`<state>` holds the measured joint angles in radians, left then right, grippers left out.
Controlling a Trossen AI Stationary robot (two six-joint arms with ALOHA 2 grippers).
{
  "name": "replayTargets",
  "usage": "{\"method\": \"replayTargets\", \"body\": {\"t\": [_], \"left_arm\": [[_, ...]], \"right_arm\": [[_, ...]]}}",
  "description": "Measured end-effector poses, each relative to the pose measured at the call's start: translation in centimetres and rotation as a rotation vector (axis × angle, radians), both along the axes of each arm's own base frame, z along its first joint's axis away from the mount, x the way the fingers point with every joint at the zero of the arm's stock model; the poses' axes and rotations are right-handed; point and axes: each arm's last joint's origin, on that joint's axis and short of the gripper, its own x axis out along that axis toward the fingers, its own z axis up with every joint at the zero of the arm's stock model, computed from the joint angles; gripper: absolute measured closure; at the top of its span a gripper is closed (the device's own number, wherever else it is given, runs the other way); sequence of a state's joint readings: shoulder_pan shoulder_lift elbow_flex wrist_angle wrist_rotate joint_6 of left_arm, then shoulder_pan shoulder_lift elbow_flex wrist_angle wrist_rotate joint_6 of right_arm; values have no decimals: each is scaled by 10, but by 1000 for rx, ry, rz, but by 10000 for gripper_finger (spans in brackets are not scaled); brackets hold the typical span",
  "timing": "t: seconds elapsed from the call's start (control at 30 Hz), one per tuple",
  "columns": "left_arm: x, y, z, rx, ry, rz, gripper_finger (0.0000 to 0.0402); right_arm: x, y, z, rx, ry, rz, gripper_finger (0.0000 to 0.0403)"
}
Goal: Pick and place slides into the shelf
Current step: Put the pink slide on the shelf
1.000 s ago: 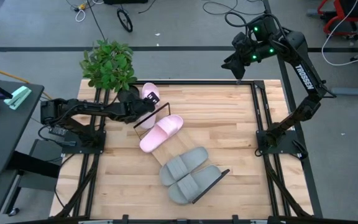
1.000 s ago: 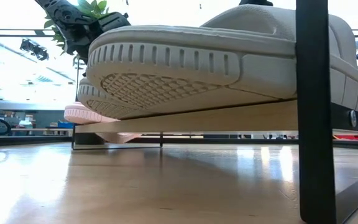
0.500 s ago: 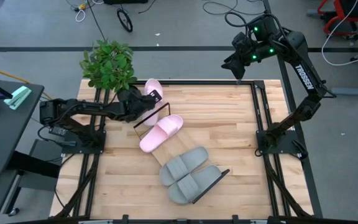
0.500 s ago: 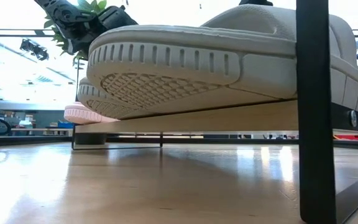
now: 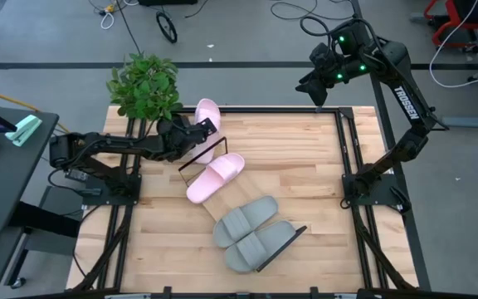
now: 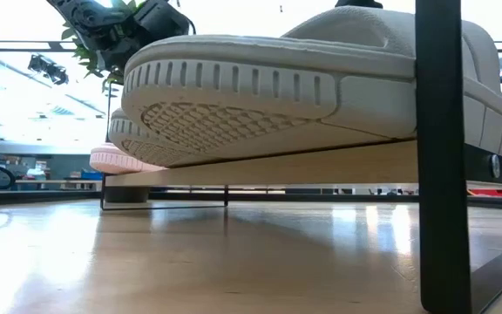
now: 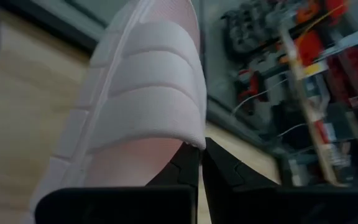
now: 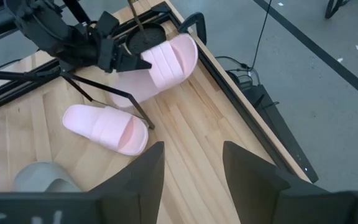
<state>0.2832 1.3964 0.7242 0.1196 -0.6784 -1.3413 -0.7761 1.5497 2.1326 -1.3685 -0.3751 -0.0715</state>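
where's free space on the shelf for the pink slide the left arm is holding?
The shelf is bare only between the pink slide lying on it and the grey pair. The grey pair crowds the other end. The left gripper, shut on the held pink slide, is across the lying slide from that gap. The right gripper waits off the table's far edge.

- One slide [image 5: 205, 118] sits at the table's [image 5: 305, 183] far edge, beside the plant [image 5: 143, 85].
- A second slide [image 5: 215, 176] lies on the shelf [image 5: 247, 193], nearer the middle.
- Two more slides [image 5: 251, 232] rest side by side on the shelf's near end.
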Motion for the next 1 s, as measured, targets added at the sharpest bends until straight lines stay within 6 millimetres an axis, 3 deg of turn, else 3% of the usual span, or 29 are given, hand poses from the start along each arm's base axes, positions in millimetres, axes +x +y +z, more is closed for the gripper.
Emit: {"method": "replayTargets", "body": {"t": [0.47,1.0], "left_arm": [[1,0,17,112,48,-68,393],[13,4,55,290,169,-206,393]], "right_arm": [[0,0,0,1,0,0,256],[0,0,0,2,0,0,258]]}}
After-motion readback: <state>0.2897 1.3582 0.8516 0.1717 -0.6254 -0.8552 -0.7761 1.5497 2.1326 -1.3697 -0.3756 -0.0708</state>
